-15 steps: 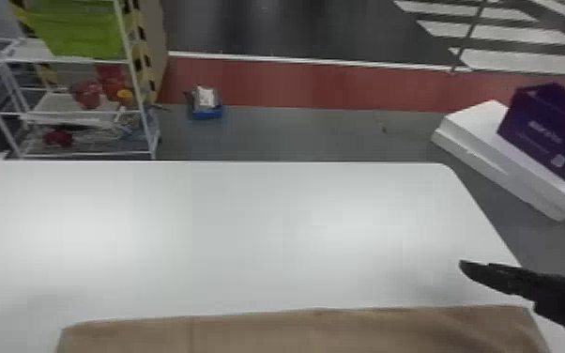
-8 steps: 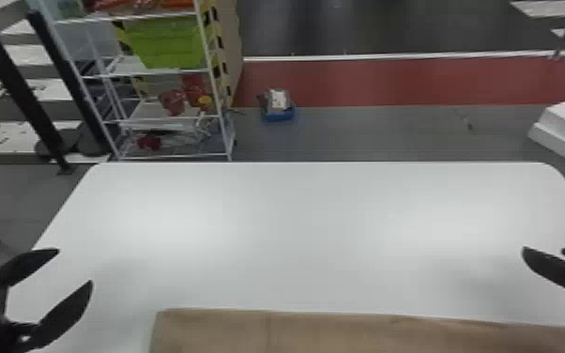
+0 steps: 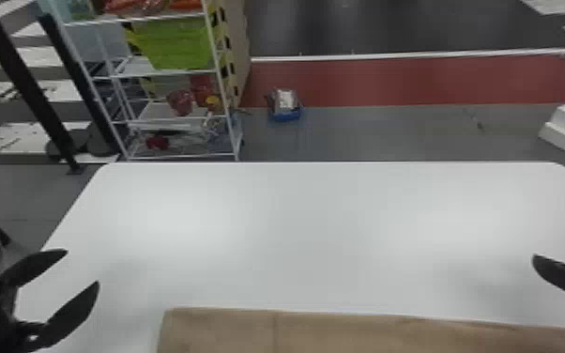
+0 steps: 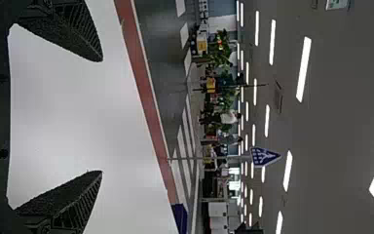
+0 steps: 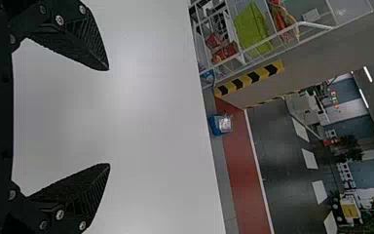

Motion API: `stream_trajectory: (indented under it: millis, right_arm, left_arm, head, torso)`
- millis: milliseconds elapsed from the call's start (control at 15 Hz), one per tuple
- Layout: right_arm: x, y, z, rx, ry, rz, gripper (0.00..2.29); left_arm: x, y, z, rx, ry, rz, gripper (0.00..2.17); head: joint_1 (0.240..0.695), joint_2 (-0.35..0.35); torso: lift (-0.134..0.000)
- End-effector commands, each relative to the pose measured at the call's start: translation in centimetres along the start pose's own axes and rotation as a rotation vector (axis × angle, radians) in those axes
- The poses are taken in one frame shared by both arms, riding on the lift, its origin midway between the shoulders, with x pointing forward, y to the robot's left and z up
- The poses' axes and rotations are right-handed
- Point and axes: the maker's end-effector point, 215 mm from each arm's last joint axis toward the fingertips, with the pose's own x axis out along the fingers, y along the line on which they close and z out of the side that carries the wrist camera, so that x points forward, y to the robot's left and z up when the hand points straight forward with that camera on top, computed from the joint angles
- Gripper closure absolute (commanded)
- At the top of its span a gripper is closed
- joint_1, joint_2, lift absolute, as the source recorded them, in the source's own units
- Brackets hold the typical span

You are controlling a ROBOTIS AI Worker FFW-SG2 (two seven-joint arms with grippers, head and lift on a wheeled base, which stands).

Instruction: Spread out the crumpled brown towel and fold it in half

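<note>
Brown towel (image 3: 342, 333) lying on the near part of the table (image 3: 295, 225), its far edge nearly straight; the cloth is probably light, soft and limp, best pinched at matching corners so that it does not sag. Left pincer (image 3: 82, 267) and right pincer (image 5: 108, 117) are each spread wide, empty, and apart from the fabric.

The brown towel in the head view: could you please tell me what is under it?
The brown towel lies on the white table, whose top shows beyond the towel's far edge. The part beneath is covered, so I cannot see whether anything else is there.
</note>
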Motion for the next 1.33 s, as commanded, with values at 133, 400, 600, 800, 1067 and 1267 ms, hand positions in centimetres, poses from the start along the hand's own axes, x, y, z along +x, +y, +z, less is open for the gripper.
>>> stream_trajectory:
  millis: [133, 400, 600, 800, 1067, 1267]
  right_arm:
    - [0.02, 0.02, -0.02, 0.0, 0.0, 0.0, 0.2]
    - [-0.02, -0.05, -0.01, 0.0, 0.0, -0.001, 0.2]
    - [0.06, -0.03, 0.01, 0.001, 0.0, -0.001, 0.2]
    - [0.1, -0.06, 0.04, 0.003, 0.001, -0.001, 0.2]
    - [0.16, 0.0, -0.01, 0.003, 0.001, -0.001, 0.2]
    - [0.13, -0.04, -0.11, 0.003, 0.003, -0.002, 0.2]
  left_arm:
    - [-0.09, 0.07, -0.02, -0.001, 0.0, 0.002, 0.06]
    - [-0.1, 0.04, -0.01, 0.001, -0.002, 0.001, 0.06]
    - [-0.12, 0.08, 0.02, 0.002, -0.001, 0.001, 0.06]
    - [-0.14, 0.11, 0.25, 0.01, -0.002, -0.005, 0.06]
    - [-0.19, 0.13, 0.25, 0.01, -0.002, -0.005, 0.06]
    - [-0.14, 0.04, 0.29, 0.013, -0.003, -0.008, 0.06]
  head:
    - [0.695, 0.115]
    - [0.695, 0.116]
    - [0.695, 0.115]
    - [0.695, 0.115]
    - [0.695, 0.116]
    - [0.695, 0.116]
  torso:
    - [-0.124]
    - [-0.124]
    - [-0.124]
    - [-0.124]
    - [-0.124]
    - [-0.124]
